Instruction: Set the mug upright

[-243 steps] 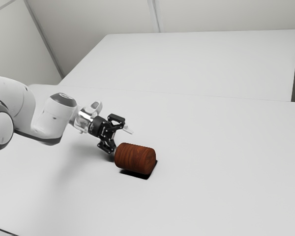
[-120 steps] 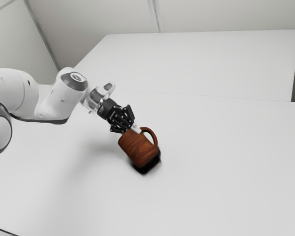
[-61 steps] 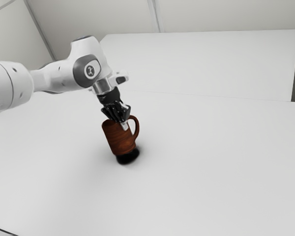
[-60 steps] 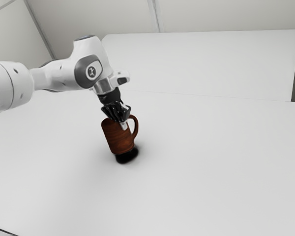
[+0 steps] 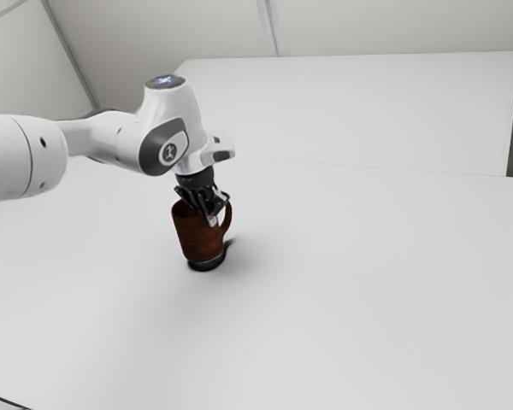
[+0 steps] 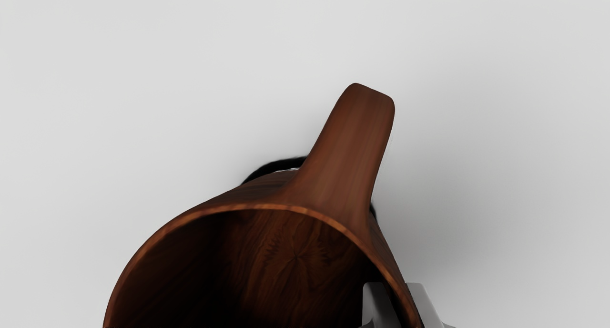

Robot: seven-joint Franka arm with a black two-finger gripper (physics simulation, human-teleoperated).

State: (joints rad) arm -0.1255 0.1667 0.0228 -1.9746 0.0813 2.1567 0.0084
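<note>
In the exterior view, my gripper (image 5: pixel 211 220) points down at the top of the brown wooden mug (image 5: pixel 198 239). The mug is nearly upright, leaning slightly, mouth up, with its handle toward the exterior view's right. A dark shadow lies around its base; whether the base touches the table I cannot tell. The wrist view looks into the mug (image 6: pixel 345 156), its handle pointing away from the hand. There my gripper (image 6: pixel 401 290) is shut on the mug's wall near the handle, one finger inside the rim and the other outside.
A white table (image 5: pixel 350 290) spreads around the mug. Beyond it, in the exterior view, lies another large white surface (image 5: pixel 342 111) in front of pale walls. A dark line crosses the lower left corner.
The mug, lying on its side at first, has turned with my hand to nearly upright and shifted toward the exterior view's left. The gripper closed on its wall, and the hand swung to point down.
</note>
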